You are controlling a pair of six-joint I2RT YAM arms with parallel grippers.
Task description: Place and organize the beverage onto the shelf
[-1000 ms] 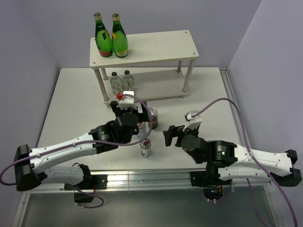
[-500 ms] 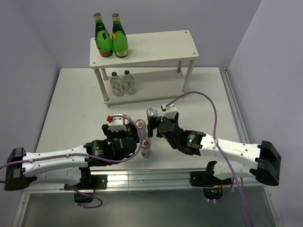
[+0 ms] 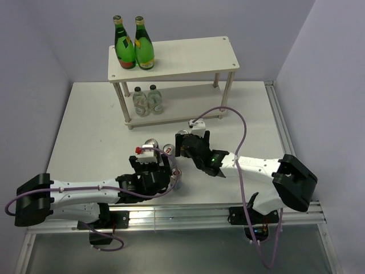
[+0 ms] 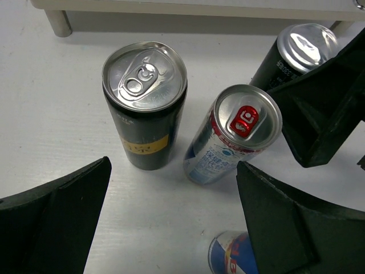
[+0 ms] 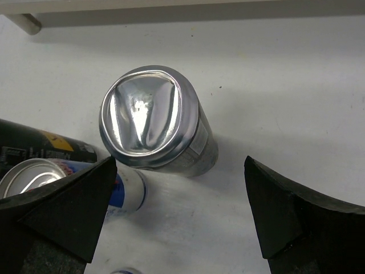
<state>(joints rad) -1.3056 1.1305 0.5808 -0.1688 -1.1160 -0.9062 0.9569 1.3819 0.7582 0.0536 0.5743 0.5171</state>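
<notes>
Moved since before: left arm has pulled back from the shelf front toward the near edge; right arm has reached forward to the cans.
Shelf (image 3: 188, 54): cream-white, two boards on round legs, at the far side of the table (image 3: 85, 131).
Clear bottles (image 3: 147, 100): two squat ones with black caps, touching side by side at the left end of the lower board.
Green bottles (image 3: 134, 43): two tall ones with yellow labels at the left end of the upper board.
Black can (image 4: 144, 108): upright on the table in front of the shelf, silver lid with tab, yellow patch on its side.
Silver can (image 4: 236, 134): slim, red tab, blue and red print, just right of the black can.
Dark can (image 5: 151, 123): upright, smooth shiny end up, farther right.
Second silver can (image 4: 231, 254): only its blue and red lower end shows, low between the left fingers.
Left gripper (image 4: 174, 165): fingers (image 4: 57, 228) spread wide, holding nothing, just short of the black and silver cans.
Right gripper (image 5: 181, 162): fingers (image 5: 291, 222) spread wide, one on each side of the dark can, with a gap on both sides in the wrist view.
</notes>
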